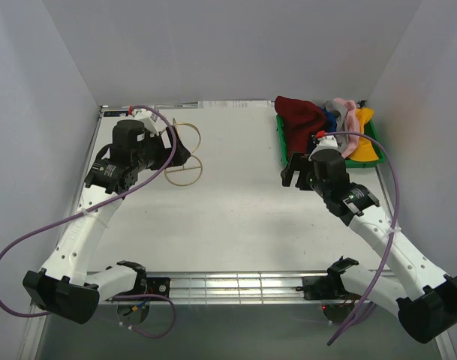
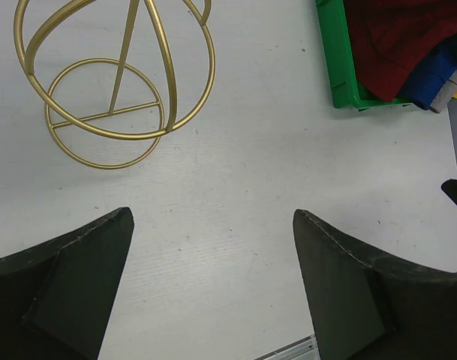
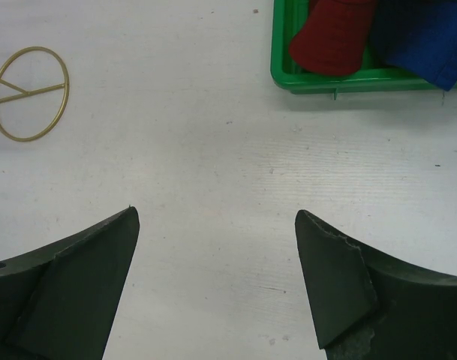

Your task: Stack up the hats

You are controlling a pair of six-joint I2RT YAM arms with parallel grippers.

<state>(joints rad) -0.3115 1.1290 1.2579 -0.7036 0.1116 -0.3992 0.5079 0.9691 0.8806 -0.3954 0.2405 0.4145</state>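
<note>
The five hats lie piled in a green tray (image 1: 282,144) at the back right: dark red hat (image 1: 299,116), blue hat (image 1: 330,120), grey hat (image 1: 337,104), pink hat (image 1: 351,124), yellow-orange hat (image 1: 366,139). My right gripper (image 1: 296,178) is open and empty, just in front of the tray's near left corner. Its wrist view shows the gripper (image 3: 217,214) over bare table, with the red hat (image 3: 333,34) and blue hat (image 3: 423,37) ahead. My left gripper (image 1: 181,154) is open and empty at the far left; it (image 2: 213,217) is over bare table.
A gold wire stand (image 1: 184,161) of thin rings stands right by the left gripper, and shows in the left wrist view (image 2: 115,82) and the right wrist view (image 3: 29,94). The tray (image 2: 337,71) and red hat (image 2: 408,37) lie far across. White walls enclose the table.
</note>
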